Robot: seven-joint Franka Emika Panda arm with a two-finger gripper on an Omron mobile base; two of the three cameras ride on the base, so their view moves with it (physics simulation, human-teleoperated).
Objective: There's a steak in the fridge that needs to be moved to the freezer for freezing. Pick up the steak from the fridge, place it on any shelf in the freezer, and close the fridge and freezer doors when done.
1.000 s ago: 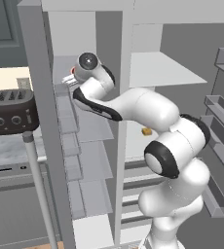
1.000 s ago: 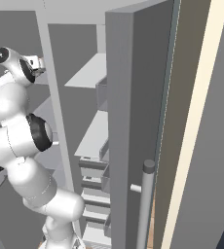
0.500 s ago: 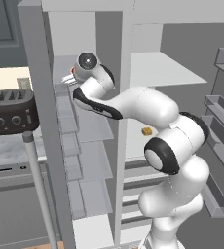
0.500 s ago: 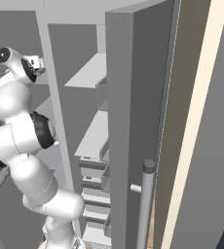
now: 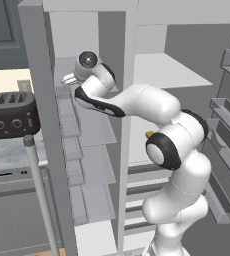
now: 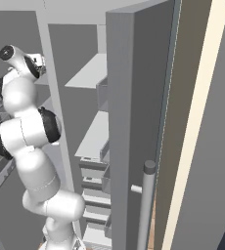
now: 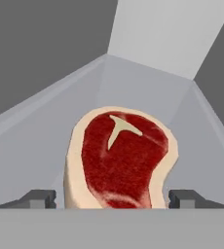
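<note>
The steak (image 7: pixel 120 160), red with a pale tan rim and a white mark, lies flat on a pale-grey shelf (image 7: pixel 36 141) of the freezer (image 5: pixel 89 130). My gripper (image 7: pixel 112 198) is open, its two fingertips (image 7: pixel 38 198) standing either side of the steak's near edge. In the left base view the gripper (image 5: pixel 67 78) reaches into the narrow freezer compartment at an upper shelf; from the right base view the gripper (image 6: pixel 38 61) is at the upper left. The fridge (image 5: pixel 162 75) stands open to the right, and both doors are open.
The freezer door (image 5: pixel 42 125) stands edge-on at the left with its silver bar handle (image 5: pixel 37 190); a dark toaster-like box (image 5: pixel 9 117) sits beyond it. A small orange cube (image 5: pixel 150 134) rests in the fridge. The fridge door (image 6: pixel 134 122) with its bins (image 5: pixel 227 125) flanks the right.
The hand has risen slightly inside the freezer and the elbow has shifted a little; the base has not moved.
</note>
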